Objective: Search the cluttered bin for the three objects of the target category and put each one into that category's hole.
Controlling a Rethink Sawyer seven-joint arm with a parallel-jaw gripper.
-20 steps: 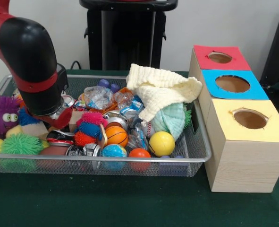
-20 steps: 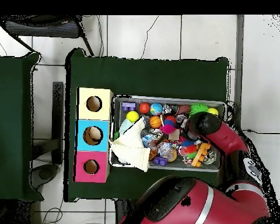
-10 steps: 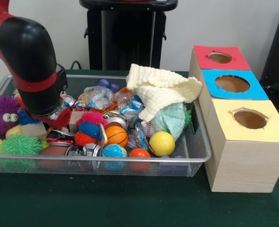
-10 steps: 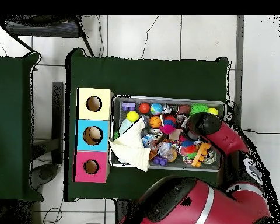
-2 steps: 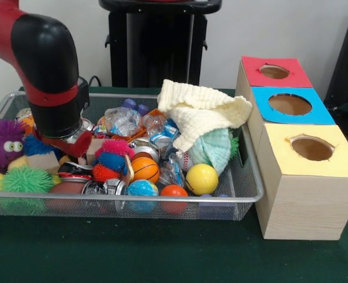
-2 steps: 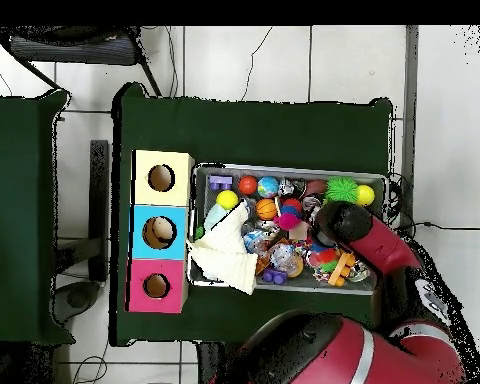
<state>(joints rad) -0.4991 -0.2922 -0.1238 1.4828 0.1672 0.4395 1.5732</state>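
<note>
A wire mesh bin (image 5: 244, 194) is crammed with toys. Among them are a yellow ball (image 5: 202, 178), a small basketball (image 5: 145, 168), an orange ball (image 5: 174, 191), a blue globe ball (image 5: 142, 188), spiky toys (image 5: 110, 160), crushed cans (image 5: 103, 187) and crumpled plastic (image 5: 122, 121). My arm's thick black wrist (image 5: 55, 88) reaches down into the bin's left part. It hides most of my gripper (image 5: 69, 143), which sits low in the clutter beside a wooden block (image 5: 43, 160). In the overhead view the wrist (image 6: 342, 220) covers the bin's right-middle (image 6: 289, 170).
Three wooden boxes stand by the bin, with a red-topped hole (image 5: 274, 71), a blue-topped hole (image 5: 290, 104) and a yellow-topped hole (image 5: 312, 148). A cream cloth (image 5: 200, 112) lies heaped over a mint cloth (image 5: 212, 147). A purple fuzzy toy (image 5: 4, 143) and a green spiky ball (image 5: 26, 180) fill the left end.
The arm has shifted slightly toward the bin's middle. Nothing visible has come up out of the clutter.
</note>
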